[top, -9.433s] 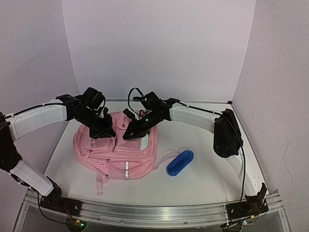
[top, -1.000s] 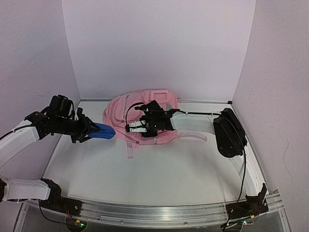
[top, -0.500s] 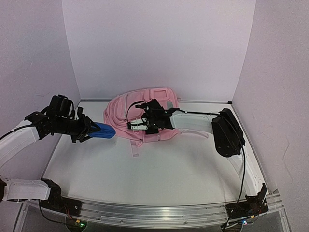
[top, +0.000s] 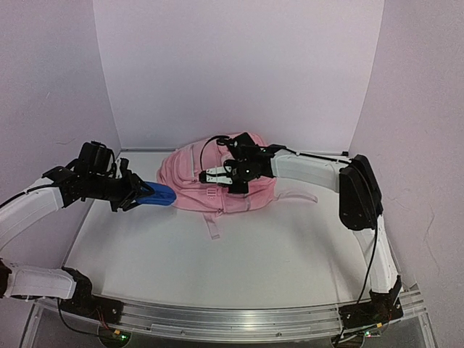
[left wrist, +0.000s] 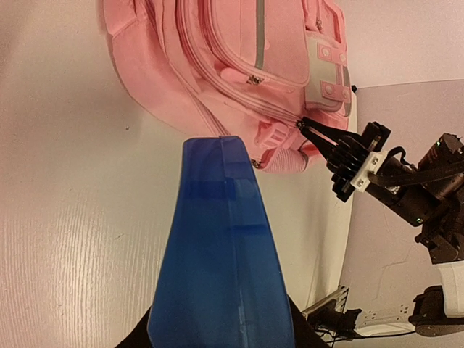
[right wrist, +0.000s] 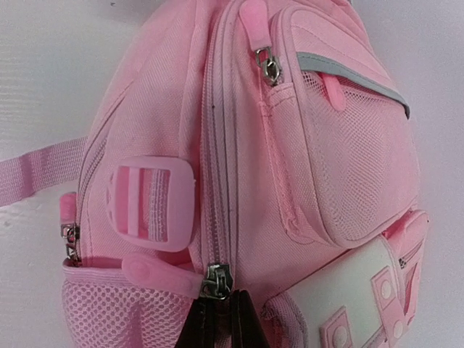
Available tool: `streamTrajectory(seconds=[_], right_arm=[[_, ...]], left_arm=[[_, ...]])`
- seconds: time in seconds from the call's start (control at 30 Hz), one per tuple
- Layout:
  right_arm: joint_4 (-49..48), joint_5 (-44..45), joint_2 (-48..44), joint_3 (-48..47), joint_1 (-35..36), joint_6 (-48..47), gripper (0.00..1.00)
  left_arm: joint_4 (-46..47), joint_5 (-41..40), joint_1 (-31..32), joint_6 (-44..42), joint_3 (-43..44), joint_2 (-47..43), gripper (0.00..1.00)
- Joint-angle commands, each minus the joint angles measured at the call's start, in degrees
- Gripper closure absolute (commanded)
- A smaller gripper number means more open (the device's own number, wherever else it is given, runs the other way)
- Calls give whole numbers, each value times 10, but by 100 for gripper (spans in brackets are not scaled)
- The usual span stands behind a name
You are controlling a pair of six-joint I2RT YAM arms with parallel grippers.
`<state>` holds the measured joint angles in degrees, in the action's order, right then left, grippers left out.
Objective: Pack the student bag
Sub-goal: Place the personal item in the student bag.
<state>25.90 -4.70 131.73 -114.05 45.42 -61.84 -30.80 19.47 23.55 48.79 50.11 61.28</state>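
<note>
- Now, at 9 o'clock, my left gripper [top: 142,194] clasps the blue case [top: 159,195], near the bag.
- At 12 o'clock the student bag [top: 190,174] lies on the table [top: 217,268]; its zip looks closed and bars the case.
- My right gripper [right wrist: 221,325] has just pinched shut on the zip pull [right wrist: 216,281], so I judge opening can start.

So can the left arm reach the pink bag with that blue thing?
Probably yes: nothing lies between the blue case in the left gripper and the student bag. Getting inside, likely not yet: the main zip looks closed, the right gripper pinched on its slider.
</note>
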Motion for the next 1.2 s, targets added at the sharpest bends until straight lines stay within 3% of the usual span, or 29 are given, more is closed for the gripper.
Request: streamTrajectory(seconds=[0.0, 0.23, 0.4, 0.6, 0.67, 0.73, 0.8, 0.9, 0.97, 1.17], right_arm=[[65, -78, -101, 40, 2, 16, 100], [73, -77, -135, 111, 1, -6, 97], [50, 9, -100, 120, 3, -3, 48], [0, 47, -68, 144, 3, -22, 36], [-16, 62, -60, 151, 3, -31, 38], [-35, 80, -51, 159, 3, -43, 49], [-56, 97, -44, 169, 3, -56, 65], [-71, 120, -41, 173, 4, -65, 97], [-63, 105, -52, 161, 4, -41, 100], [67, -58, -112, 42, 4, 87, 100]], left_arm=[[40, 11, -3, -17, 16, 8, 81], [46, 14, -3, -18, 12, 9, 81], [48, 15, -3, -17, 8, 7, 81], [47, 14, -3, -16, 7, 4, 81], [44, 13, -3, -17, 7, 3, 81], [41, 10, -3, -17, 8, -1, 81], [41, 9, -3, -15, 6, -4, 81], [47, 12, -3, -15, 0, -10, 81], [51, 16, -3, -18, -4, -14, 81], [93, 64, -2, -76, -29, -32, 83]])
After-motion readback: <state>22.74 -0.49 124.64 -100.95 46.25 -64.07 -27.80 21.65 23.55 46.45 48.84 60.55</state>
